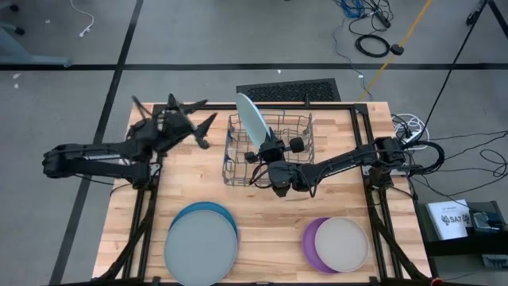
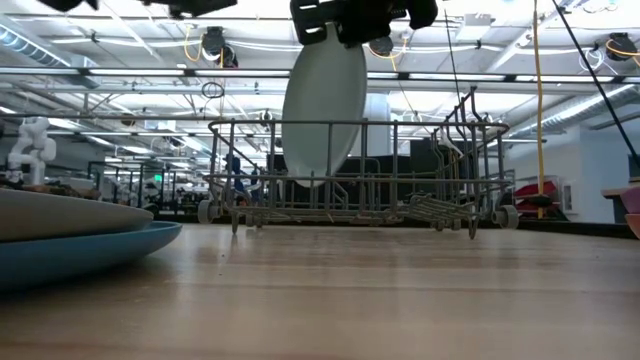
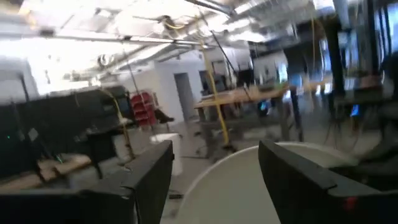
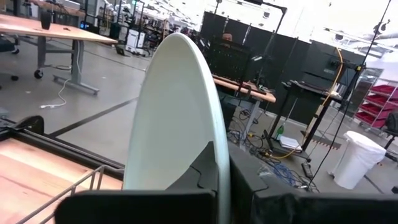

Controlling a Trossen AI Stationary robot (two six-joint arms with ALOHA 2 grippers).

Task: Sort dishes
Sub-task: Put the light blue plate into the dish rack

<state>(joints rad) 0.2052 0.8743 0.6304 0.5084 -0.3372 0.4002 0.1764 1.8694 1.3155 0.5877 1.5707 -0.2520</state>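
1. The right gripper (image 1: 264, 151) is pinched shut on the rim of a light blue plate (image 1: 250, 119), holding it on edge, nearly upright, above the left part of the wire dish rack (image 1: 302, 163) at the far middle of the counter (image 1: 270, 230).
2. In the low view the plate's lower edge hangs inside the rack's frame; whether it touches the wires I cannot tell.
3. The left gripper (image 1: 190, 119) moves, fingers spread wide and empty, over the counter's far left corner.
4. Near left lies a grey plate (image 1: 200, 246) stacked on a darker blue plate (image 1: 208, 210); near right, a beige-grey plate (image 1: 342, 243) on a purple plate (image 1: 312, 238).
5. These look like light, stiff, smooth plastic: unlikely to break, but prone to slip or swing in a narrow pinch.
6. The rim is the only real hold; a deep bite there should steady the plate best.
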